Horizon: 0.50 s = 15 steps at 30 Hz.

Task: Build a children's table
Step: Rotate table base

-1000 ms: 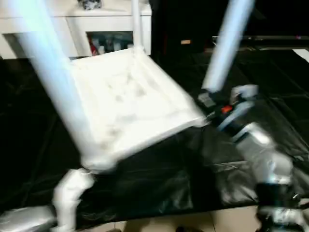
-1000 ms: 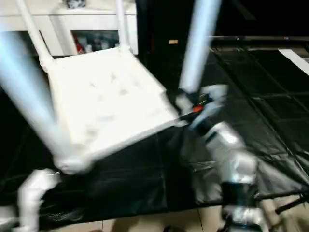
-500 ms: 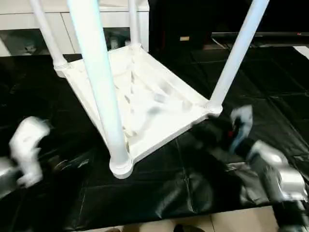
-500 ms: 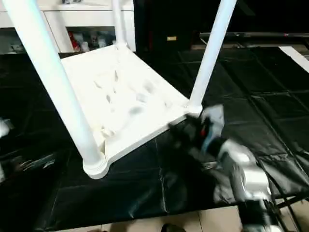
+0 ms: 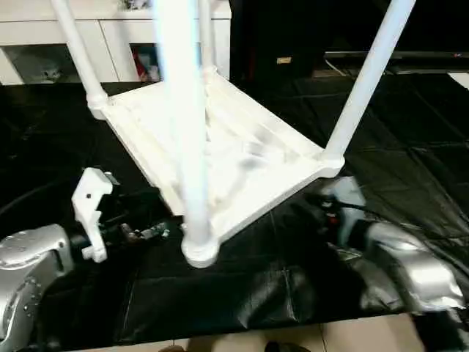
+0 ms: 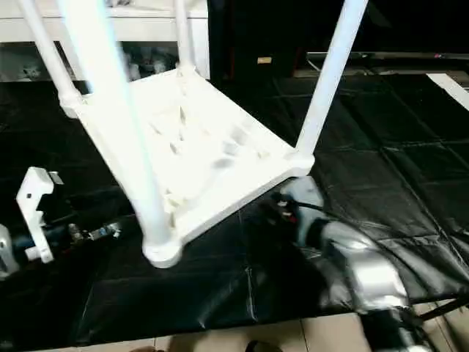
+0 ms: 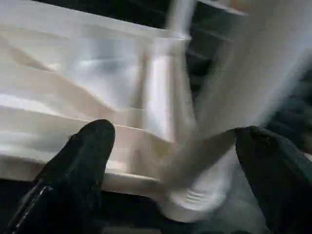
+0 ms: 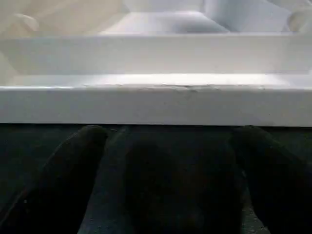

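Note:
The children's table (image 5: 242, 161) lies upside down on the black mat, its ribbed underside facing up. Its white legs stand in the corner sockets: a near leg (image 5: 187, 132), a right leg (image 5: 363, 81) and two at the back. My left gripper (image 7: 175, 135) is open beside the near corner socket (image 5: 199, 249), which shows with its leg between the spread fingers (image 7: 87, 146). My right gripper (image 8: 170, 134) is open and low on the mat, facing the table's rim (image 8: 156, 102) just below the right corner (image 5: 330, 163). Neither holds anything.
A white cabinet (image 5: 110, 29) with glass doors stands at the back left. The black mat (image 5: 410, 147) covers the floor around the table, and pale tiles (image 5: 293, 341) show along its near edge. My silver forearms (image 5: 29, 257) sit low at both sides.
The table, held up tilted a second ago, now rests on the mat. My left gripper let go, swung left and came back beside the near corner. My right gripper dropped below the right corner.

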{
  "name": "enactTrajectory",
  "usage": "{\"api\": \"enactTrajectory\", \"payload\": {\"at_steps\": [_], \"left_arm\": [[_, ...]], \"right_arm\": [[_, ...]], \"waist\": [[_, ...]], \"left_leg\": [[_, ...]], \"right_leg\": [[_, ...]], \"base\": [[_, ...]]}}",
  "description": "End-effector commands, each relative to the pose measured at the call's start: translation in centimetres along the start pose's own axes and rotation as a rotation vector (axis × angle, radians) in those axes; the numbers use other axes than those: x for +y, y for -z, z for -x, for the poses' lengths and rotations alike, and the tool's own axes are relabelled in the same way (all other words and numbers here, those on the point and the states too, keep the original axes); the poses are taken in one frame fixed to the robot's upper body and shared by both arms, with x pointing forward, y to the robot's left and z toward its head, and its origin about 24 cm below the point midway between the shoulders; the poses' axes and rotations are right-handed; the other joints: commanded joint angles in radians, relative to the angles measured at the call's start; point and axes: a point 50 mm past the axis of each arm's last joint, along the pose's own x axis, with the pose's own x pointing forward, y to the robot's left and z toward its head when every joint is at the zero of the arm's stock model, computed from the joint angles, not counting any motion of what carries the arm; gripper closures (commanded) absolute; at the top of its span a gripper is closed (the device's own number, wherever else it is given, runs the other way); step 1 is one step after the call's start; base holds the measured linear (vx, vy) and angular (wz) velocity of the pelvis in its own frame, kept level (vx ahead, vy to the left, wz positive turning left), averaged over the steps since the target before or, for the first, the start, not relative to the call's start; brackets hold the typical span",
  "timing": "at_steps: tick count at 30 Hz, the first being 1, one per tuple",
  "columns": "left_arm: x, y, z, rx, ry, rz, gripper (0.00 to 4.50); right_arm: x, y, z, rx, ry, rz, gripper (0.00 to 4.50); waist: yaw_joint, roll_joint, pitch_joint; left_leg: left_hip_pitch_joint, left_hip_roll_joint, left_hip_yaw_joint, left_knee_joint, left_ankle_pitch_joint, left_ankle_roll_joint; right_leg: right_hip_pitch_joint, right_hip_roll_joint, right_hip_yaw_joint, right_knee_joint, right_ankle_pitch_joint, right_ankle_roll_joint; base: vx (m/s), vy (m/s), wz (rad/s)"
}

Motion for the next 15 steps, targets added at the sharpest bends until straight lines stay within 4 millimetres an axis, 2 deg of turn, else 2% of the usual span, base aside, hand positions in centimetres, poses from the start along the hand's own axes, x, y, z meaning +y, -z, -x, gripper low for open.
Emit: {"api": "enactTrajectory", "payload": {"at_steps": [1,3,6,7,8,9,10,11,12,13,14,15], "left_arm": [[-0.6,0.0,0.0,0.011,0.052,0.001,0.04],[-0.6,0.1,0.0,0.013,0.06,0.004,0.04],[-0.4,0.0,-0.5,-0.002,0.053,-0.006,0.04],[-0.3,0.0,-0.7,-0.006,0.055,-0.004,0.04],[0.1,0.1,-1.2,-0.011,0.032,-0.01,0.04],[0.6,0.1,-1.8,-0.021,-0.015,-0.021,0.04],[0.6,0.1,-1.8,-0.021,-0.015,-0.021,0.04],[1.0,0.0,-2.4,-0.04,-0.038,-0.009,0.04],[1.0,-0.1,-2.8,-0.048,-0.034,-0.008,0.04],[0.9,-0.1,-3.3,-0.051,-0.02,-0.008,0.04],[0.2,0.0,-4.3,-0.06,0.028,0.002,0.04],[0.1,0.0,-4.5,-0.063,0.042,0.007,0.04]], "right_arm": [[-0.2,0.0,-0.3,0.008,0.037,0.01,0.0],[-0.2,-0.2,-0.6,-0.002,0.049,0.004,0.0],[-0.2,-0.4,-1.3,-0.019,0.076,0.001,0.0],[-0.1,-0.2,-1.7,-0.012,0.088,0.0,0.0],[0.1,-0.1,-2.2,-0.006,0.094,-0.003,0.0],[0.2,0.2,-2.6,0.001,0.102,-0.016,0.0],[0.2,0.2,-2.6,0.001,0.102,-0.016,0.0],[0.4,0.3,-2.9,0.011,0.102,-0.009,0.0],[0.5,0.5,-3.1,0.019,0.104,-0.008,0.0],[0.5,0.7,-3.3,0.032,0.116,-0.012,0.0],[0.5,1.0,-3.7,0.05,0.15,-0.004,0.0],[0.5,1.1,-3.8,0.053,0.159,0.0,0.0]], "waist": [[0.0,0.013,-0.063],[0.0,0.011,-0.066],[-0.002,0.013,-0.064],[-0.001,0.022,-0.066],[0.0,0.037,-0.066],[-0.006,0.029,-0.066],[-0.006,0.029,-0.066],[-0.004,0.026,-0.071],[-0.003,0.03,-0.071],[-0.003,0.033,-0.075],[-0.001,0.048,-0.078],[-0.005,0.041,-0.078]], "left_leg": [[0.0,0.008,0.008,-0.07,-0.149,0.038],[0.0,0.008,0.009,-0.069,-0.146,0.04],[0.002,0.008,0.008,-0.071,-0.191,0.024],[0.004,0.008,0.007,-0.07,-0.197,0.019],[0.005,0.006,0.005,-0.07,-0.212,0.009],[0.007,0.004,0.007,-0.069,-0.239,0.003],[0.007,0.004,0.007,-0.069,-0.239,0.003],[0.0,0.004,0.005,-0.067,-0.231,-0.001],[0.004,0.003,0.005,-0.066,-0.239,-0.002],[0.002,0.002,0.004,-0.064,-0.234,-0.003],[0.002,0.002,0.002,-0.064,-0.228,-0.007],[0.001,0.001,0.003,-0.063,-0.238,-0.006]], "right_leg": [[0.054,-0.029,0.036,-0.044,-0.205,-0.236],[0.056,-0.028,0.036,-0.044,-0.207,-0.232],[0.053,-0.03,0.036,-0.05,-0.278,-0.215],[0.054,-0.031,0.036,-0.049,-0.281,-0.212],[0.051,-0.03,0.034,-0.048,-0.288,-0.211],[0.05,-0.027,0.033,-0.055,-0.302,-0.207],[0.05,-0.027,0.033,-0.055,-0.302,-0.207],[0.057,-0.03,0.035,-0.05,-0.299,-0.2],[0.054,-0.03,0.035,-0.054,-0.315,-0.197],[0.057,-0.031,0.034,-0.051,-0.311,-0.198],[0.058,-0.032,0.033,-0.048,-0.304,-0.198],[0.057,-0.03,0.032,-0.052,-0.309,-0.2]], "base": [[0.0,0.0,0.0],[0.0,0.0,0.0],[0.0,0.0,0.0],[0.0,0.0,0.0],[0.0,0.0,0.0],[0.0,0.0,0.0],[0.0,0.0,0.0],[0.0,0.0,0.0],[0.0,0.0,0.0],[0.0,0.0,0.0],[0.0,0.0,0.0],[0.0,0.0,0.0]]}}
